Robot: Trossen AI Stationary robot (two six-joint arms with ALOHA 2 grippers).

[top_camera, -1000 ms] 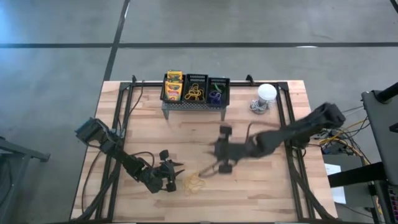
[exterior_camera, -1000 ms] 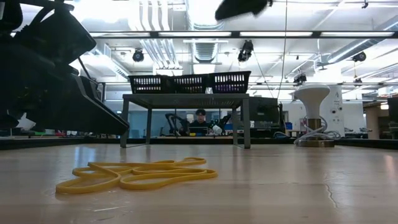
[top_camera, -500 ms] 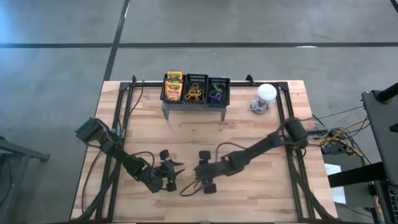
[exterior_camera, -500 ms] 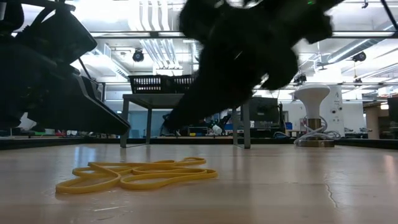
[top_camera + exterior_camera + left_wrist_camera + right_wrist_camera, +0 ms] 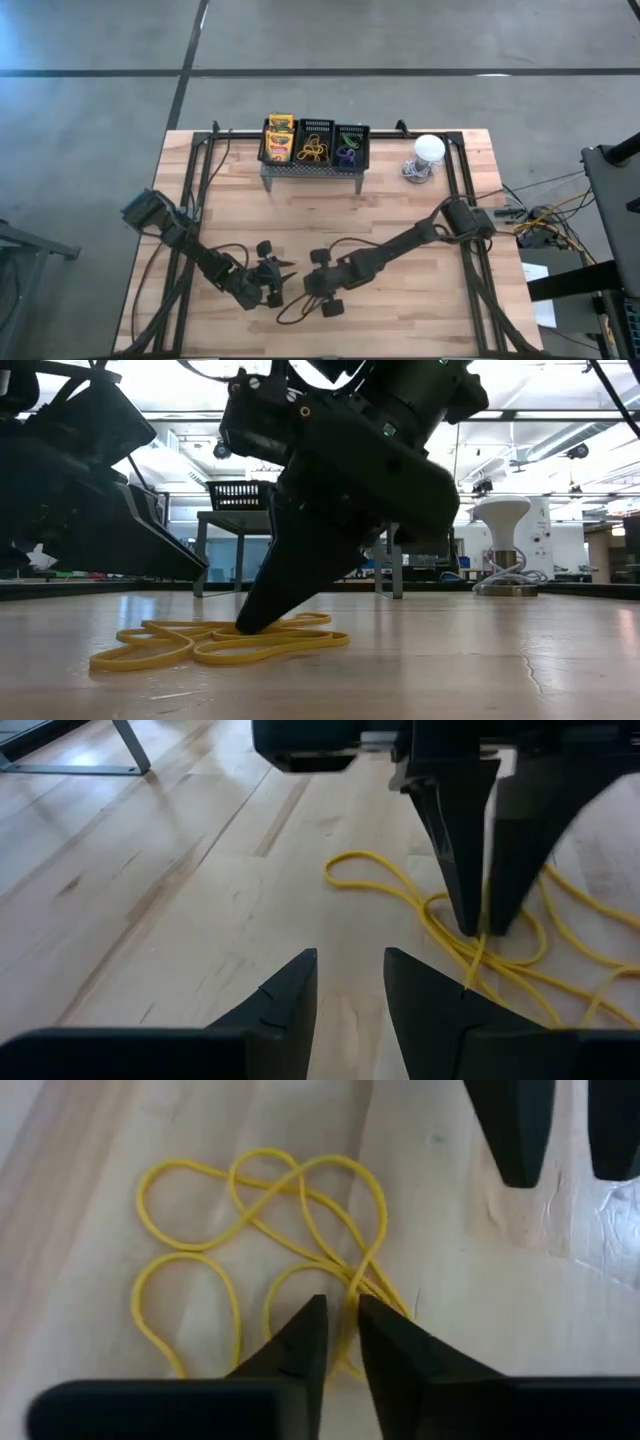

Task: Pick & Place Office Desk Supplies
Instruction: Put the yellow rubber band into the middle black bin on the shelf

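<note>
A tangle of yellow band loops (image 5: 250,1250) lies flat on the wooden table near its near edge, also seen in the low view (image 5: 200,645). My right gripper (image 5: 342,1315) stands on them from above, shut on strands where they cross. In the high view the right gripper (image 5: 308,292) hides the loops. My left gripper (image 5: 350,970) is open and rests low beside them, to the table's left (image 5: 280,275). Three black mesh baskets (image 5: 315,142) sit on the grey stand at the far edge, holding crayon boxes (image 5: 279,138) and more bands. My right gripper pinches the yellow loops between its two fingertips (image 5: 470,910) at the spot where strands cross (image 5: 352,1285). The fingers come from above, slanting down toward the table's left. The loops lie slack and flat on the table (image 5: 300,642).
The grey perforated stand (image 5: 312,172) and a white dome object (image 5: 428,150) stand along the far edge. Black frame rails (image 5: 465,230) run down both sides of the table. Bare wood lies between the stand and the grippers. The left gripper's fingers are a short way from the right's.
My right arm has swung from the table's middle toward the near edge and left, and has come down until its fingertips stand on the yellow loops. The loops have stayed where they were. The left arm has kept still.
</note>
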